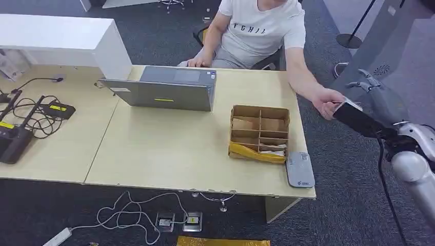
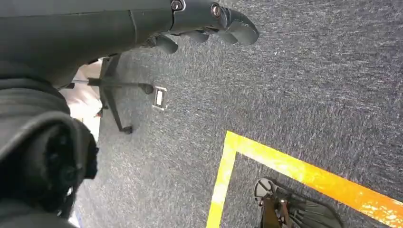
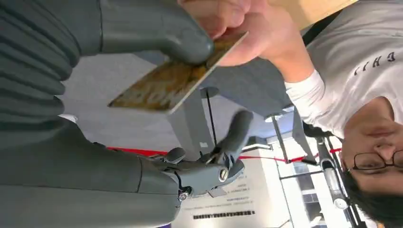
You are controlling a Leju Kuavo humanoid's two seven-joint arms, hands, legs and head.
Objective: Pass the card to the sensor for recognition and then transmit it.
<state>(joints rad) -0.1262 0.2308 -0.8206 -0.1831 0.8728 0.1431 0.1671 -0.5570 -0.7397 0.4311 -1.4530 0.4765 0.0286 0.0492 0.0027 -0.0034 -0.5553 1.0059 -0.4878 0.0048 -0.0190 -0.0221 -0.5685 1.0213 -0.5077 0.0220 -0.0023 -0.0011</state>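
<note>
Right hand (image 3: 142, 42) sits closest to the lens in the right wrist view, thick grey thumb pressed on the card (image 3: 176, 78), but the card is not pinched; other fingers (image 3: 228, 142) spread apart below it, not touching. Card's long axis runs from the thumb out toward the person's hand (image 3: 242, 28), which grips the far end, so only the person holds it. In the head view the right hand (image 1: 359, 115) is off the table's right edge, well apart from the grey sensor (image 1: 300, 169) lying flat at the table (image 1: 169, 154) front right corner, just beside the cardboard organizer (image 1: 259, 132). Person's hand (image 1: 328, 102) meets the robot's there; the card itself shows as a thin light edge in that view. Judgement: this looks like the handover, either the person giving the card or taking it, cannot tell which. If the scan is not yet done, the sensor lies inward and toward the robot from the fingers, and the right hand is the nearer 1. Left hand (image 2: 204, 23) hangs over carpet, fingers loosely curled, holding nothing. Laptop (image 1: 164, 89) sits mid-table, open.
</note>
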